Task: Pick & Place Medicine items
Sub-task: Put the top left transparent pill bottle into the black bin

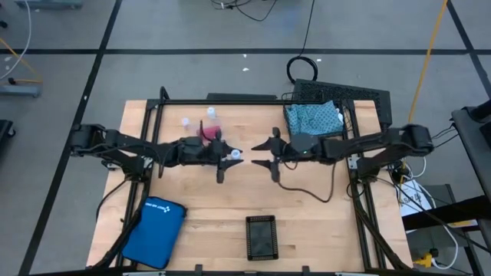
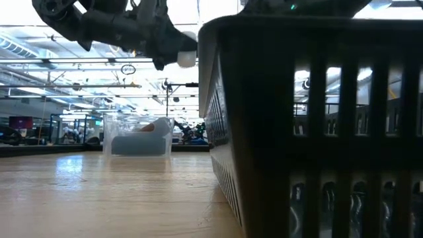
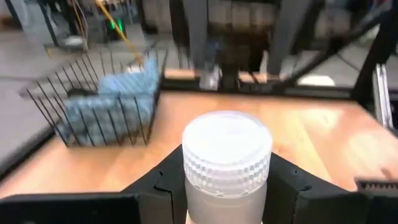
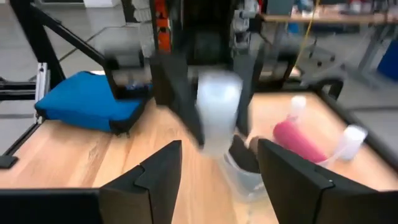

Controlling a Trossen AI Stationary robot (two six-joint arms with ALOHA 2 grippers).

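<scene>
Your left tool (image 1: 230, 157) is clamped narrow on a white round vial (image 3: 227, 163): the ribbed cap stands up between the two dark fingers (image 3: 163, 180), which press the frosted body from both sides. From overhead you see that vial at the tool's tip, above the middle of the worktop (image 1: 307, 222), raised off the wood; the table-level camera shows it hanging clear of the surface.

Your right tool (image 1: 270, 152) faces it from just beside, tip toward tip, with its fingers (image 4: 155, 171) half open and nothing between them. Through that gap you look straight at the held vial and the left tool gripping it.

Behind the left tool, toward the far edge, lie the pink block (image 1: 208, 131) and two more white vials (image 1: 211, 113), close together. A clear holder shows on the worktop in the table-level picture (image 2: 137, 135). The teal pouch (image 1: 313, 117) sits in the black wire basket (image 1: 367, 96) at the far right, close beside the right tool. The blue zip case (image 1: 154, 230) lies at the near left corner, and a small black tray (image 1: 261, 237) near the front edge.
</scene>
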